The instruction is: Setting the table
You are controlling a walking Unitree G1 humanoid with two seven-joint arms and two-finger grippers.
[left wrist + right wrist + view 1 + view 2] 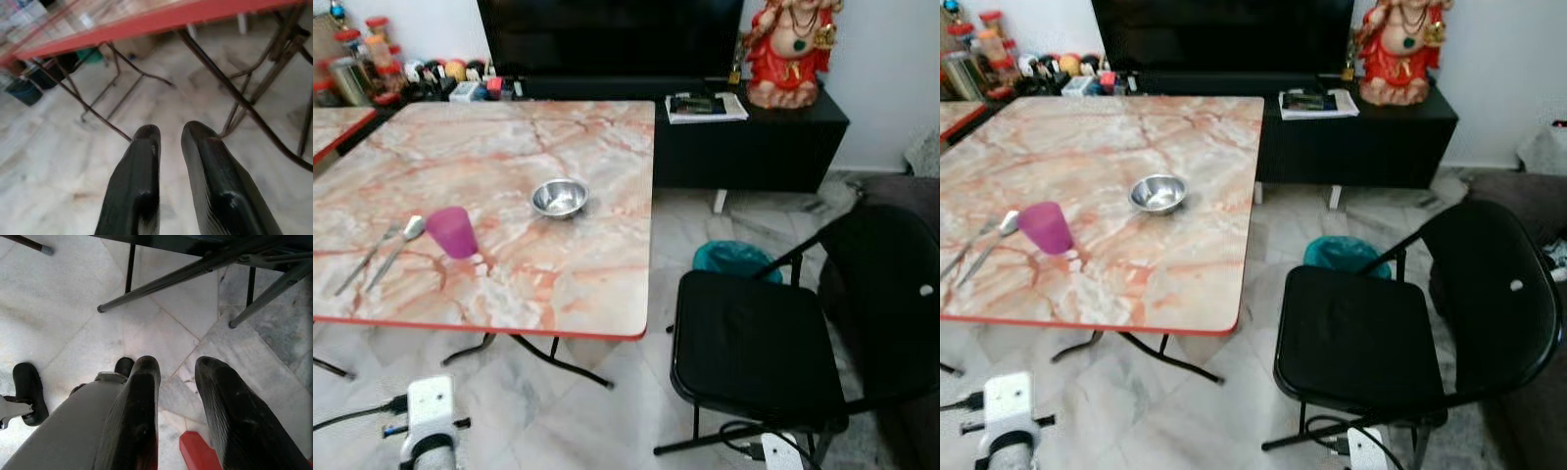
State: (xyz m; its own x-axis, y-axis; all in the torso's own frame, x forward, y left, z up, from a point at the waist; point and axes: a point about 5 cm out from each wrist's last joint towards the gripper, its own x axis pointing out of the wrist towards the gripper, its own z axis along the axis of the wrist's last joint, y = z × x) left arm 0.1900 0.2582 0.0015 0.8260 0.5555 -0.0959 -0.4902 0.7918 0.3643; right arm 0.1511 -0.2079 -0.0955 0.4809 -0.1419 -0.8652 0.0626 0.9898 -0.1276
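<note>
A steel bowl (559,197) stands near the middle of the pink marble table (509,137). An upright pink cup (452,232) is at the table's front left, and a spoon (411,228) and a fork (367,260) lie side by side just left of it. Both arms hang low in front of the table. My left gripper (170,134) points at the floor under the table's red edge, its fingers slightly apart and holding nothing. Beside the chair's legs, my right gripper (178,367) hangs over the floor, open and empty.
A black folding chair (749,343) stands right of the table, with a teal bin (732,259) behind it. A black TV cabinet (754,147) at the back bears a red statue (790,49) and a book (705,106). Jars (372,59) crowd the back left.
</note>
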